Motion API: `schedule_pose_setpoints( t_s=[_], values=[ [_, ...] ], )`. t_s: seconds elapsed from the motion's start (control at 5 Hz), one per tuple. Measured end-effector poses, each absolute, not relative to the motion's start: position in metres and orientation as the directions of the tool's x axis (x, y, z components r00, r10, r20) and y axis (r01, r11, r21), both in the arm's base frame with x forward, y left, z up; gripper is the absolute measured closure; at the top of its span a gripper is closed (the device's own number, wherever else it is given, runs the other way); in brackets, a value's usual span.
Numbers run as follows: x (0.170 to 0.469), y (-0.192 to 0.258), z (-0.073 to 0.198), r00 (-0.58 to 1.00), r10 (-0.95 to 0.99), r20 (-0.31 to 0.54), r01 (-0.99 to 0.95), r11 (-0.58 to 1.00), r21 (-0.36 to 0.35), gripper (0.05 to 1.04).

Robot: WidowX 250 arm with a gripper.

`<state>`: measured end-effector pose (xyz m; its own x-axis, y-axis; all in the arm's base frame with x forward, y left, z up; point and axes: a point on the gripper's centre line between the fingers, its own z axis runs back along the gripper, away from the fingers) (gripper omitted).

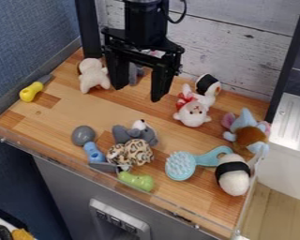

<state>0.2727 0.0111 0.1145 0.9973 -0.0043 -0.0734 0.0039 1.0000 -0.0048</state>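
Gripper [137, 93] hangs over the rear half of the wooden counter [64, 110], its fingers spread and released. Behind them is a partly hidden grey toy [135, 72], probably a plush. A pale plush [93, 76] lies to the view's left; a white toy with a red ribbon [194, 112] lies right. Nearer the front are a leopard-print plush [131, 153] and a turquoise brush [180, 165], bristles up.

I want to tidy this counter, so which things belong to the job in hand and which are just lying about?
Nearest the work:
open gripper
gray toy, partly hidden behind it
cream plush beside it

Lying about:
yellow-handled tool
red-ribboned plush
black-and-white plush
blue-and-brown plush
teal brush
black-banded plush
leopard-print toy
green toy
blue-handled toy
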Motion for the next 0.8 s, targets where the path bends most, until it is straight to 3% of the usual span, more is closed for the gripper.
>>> schedule_pose_setpoints(
  t_s=[0.4, 0.8],
  values=[
    [0.301, 0.063, 0.111, 0.958, 0.271, -0.092, -0.272, 0.962, 0.003, 0.085],
    [0.314, 0.139, 0.104, 0.752, 0.653, -0.089, -0.655, 0.755, 0.003, 0.089]
  ],
)
